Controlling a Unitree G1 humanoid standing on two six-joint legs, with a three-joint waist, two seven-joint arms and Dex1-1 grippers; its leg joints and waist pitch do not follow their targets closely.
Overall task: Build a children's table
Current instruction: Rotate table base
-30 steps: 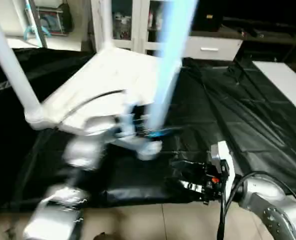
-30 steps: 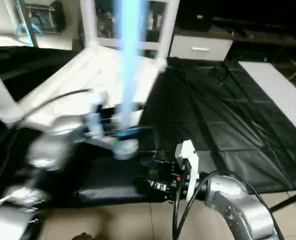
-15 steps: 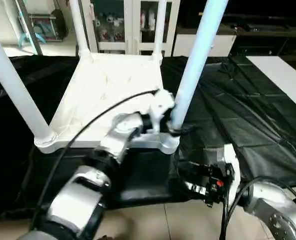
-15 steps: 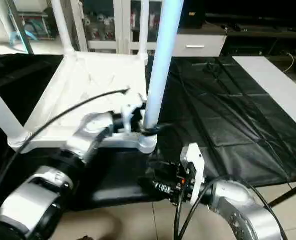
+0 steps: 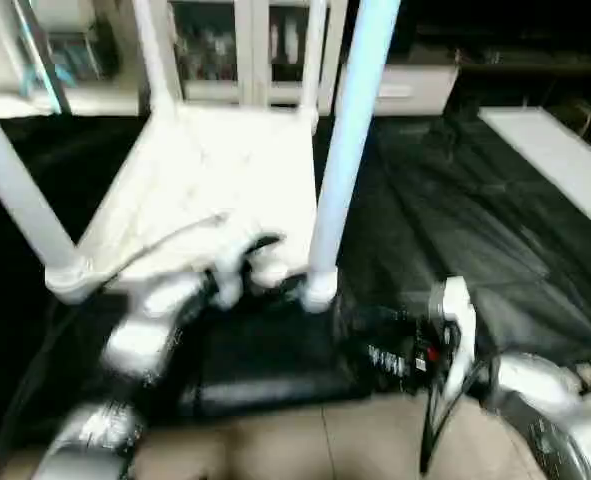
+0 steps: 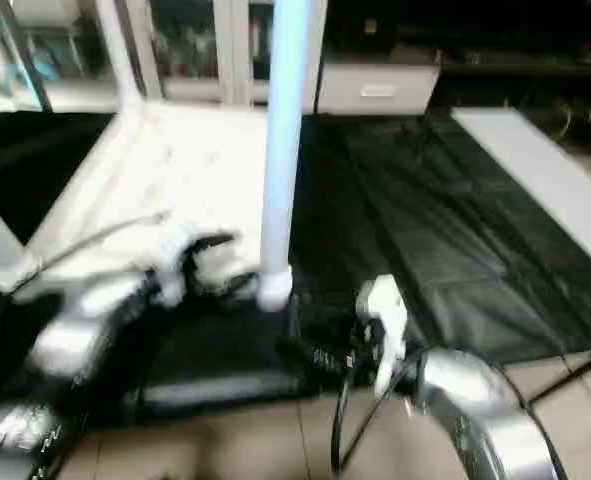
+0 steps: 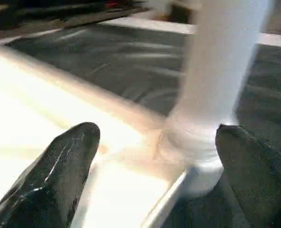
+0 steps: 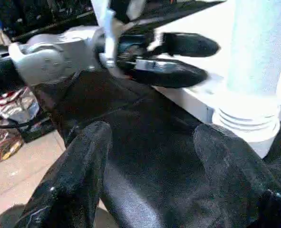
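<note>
Left gripper (image 8: pixel 178 59) gaping — beside leg (image 5: pixel 345 150) (untouched).

- A work table draped in a black cloth (image 5: pixel 445 210) carries everything — the cloth is creased and glossy, and its near edge hangs over a pale tiled floor (image 5: pixel 305 450).
- The children's table (image 5: pixel 215 190) lies upside down directly on the cloth, on the left half, its 4 white legs pointing up.
- A flat white panel (image 5: pixel 555 150) rests at the far right of the cloth — well apart from the children's table.
</note>
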